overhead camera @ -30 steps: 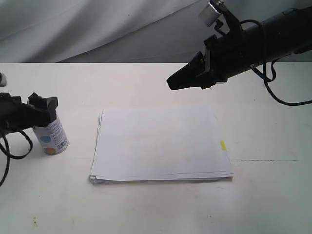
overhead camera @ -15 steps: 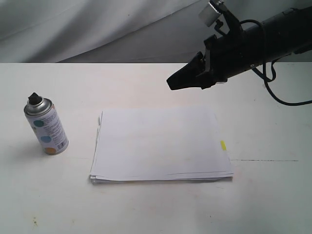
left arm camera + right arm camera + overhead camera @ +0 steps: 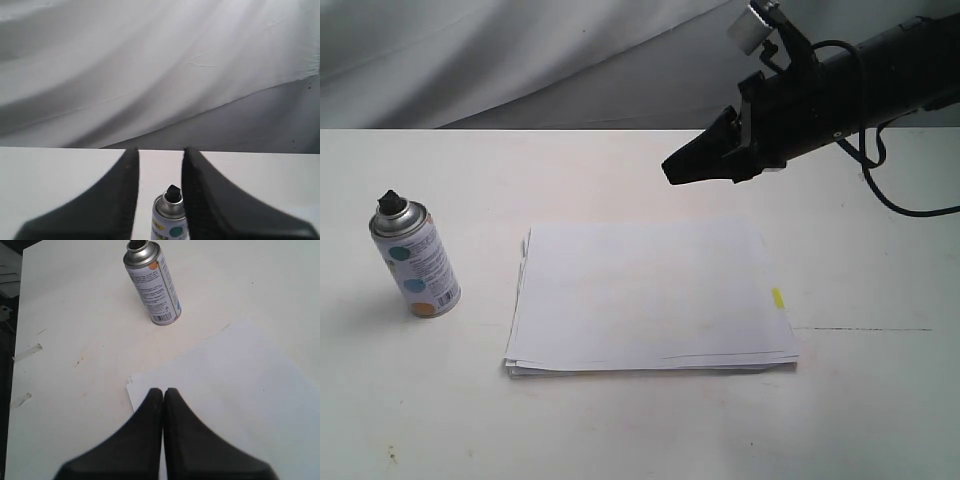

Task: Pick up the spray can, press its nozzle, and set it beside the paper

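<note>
spray can [image 3: 415, 262]: small silver-white cylinder, teal and orange dots, barcode label, domed silver shoulder; stands upright on table [image 3: 620, 430], nothing touching it, left of paper, near but apart
nozzle [image 3: 390, 202]: tiny black button on top of can, uncovered
paper [image 3: 650, 295]: flat white stack, mid table, edges slightly uneven, yellow tab [image 3: 777, 298] at right edge

Pale tabletop [image 3: 620, 430] under soft light, wrinkled white cloth backdrop [image 3: 520, 60] behind.

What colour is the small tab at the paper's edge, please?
The tab is yellow, clearest in the exterior view.
</note>
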Available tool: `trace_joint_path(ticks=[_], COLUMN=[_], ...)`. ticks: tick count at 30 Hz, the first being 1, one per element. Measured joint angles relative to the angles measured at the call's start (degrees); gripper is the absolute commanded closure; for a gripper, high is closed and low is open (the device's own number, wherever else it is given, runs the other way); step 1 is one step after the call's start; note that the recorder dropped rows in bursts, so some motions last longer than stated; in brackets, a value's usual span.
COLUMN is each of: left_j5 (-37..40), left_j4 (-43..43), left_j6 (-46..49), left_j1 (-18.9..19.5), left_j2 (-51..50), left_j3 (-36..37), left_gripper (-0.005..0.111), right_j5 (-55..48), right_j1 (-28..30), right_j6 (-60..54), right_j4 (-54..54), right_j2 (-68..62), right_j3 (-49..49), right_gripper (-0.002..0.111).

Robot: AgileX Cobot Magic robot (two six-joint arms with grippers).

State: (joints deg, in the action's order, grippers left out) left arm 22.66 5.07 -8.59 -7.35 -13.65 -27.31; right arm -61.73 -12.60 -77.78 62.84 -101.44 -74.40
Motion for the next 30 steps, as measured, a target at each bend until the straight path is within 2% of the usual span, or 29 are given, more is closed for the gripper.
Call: trace_joint_path(ticks=[2,5,8,10,13,17,23,26,30], left_j5=[1.21,3.48,10.74,15.68,17.78,18.38,18.65,18.53,15.34], left_j4=[-0.15,-2.97,-8.29,-9.36,-9.63,-9.97,-10.19,-10.19,-11.61], left_j6=[0.0,0.0,0.0,1.09,3.09,4.24,6.55,6.88,7.07], left_j1=[0.0,0.0,0.0,0.0,0.0,0.0,0.0,0.0,0.0], left_j2=[1.98,4.77,8.6,11.15,13.08,13.35,13.35,13.35,13.51], left_j3=[0.0,0.0,0.0,0.0,0.0,0.0,0.0,0.0,2.17], left_gripper=[0.107,0.107,0.107,0.107,0.107,0.107,0.107,0.107,0.107], right_j5=[0.0,0.94,2.45,-0.54,-5.78,-6.87,-7.23,-7.45,-7.82], right_j1=[0.0,0.0,0.0,0.0,0.0,0.12,1.85,1.85,1.85], right_j6=[0.0,-1.17,1.42,7.27,9.45,10.8,10.06,18.11,42.26], right_j4=[0.0,0.11,3.65,5.39,5.49,1.35,-0.75,-7.52,-24.65], right_j2=[0.0,0.0,0.0,0.04,0.82,7.6,30.4,43.4,55.64], right_j3=[0.0,0.0,0.0,0.0,0.0,0.0,0.0,0.0,0.13], right_gripper=[0.108,0.108,0.108,0.108,0.108,0.108,0.108,0.108,0.108])
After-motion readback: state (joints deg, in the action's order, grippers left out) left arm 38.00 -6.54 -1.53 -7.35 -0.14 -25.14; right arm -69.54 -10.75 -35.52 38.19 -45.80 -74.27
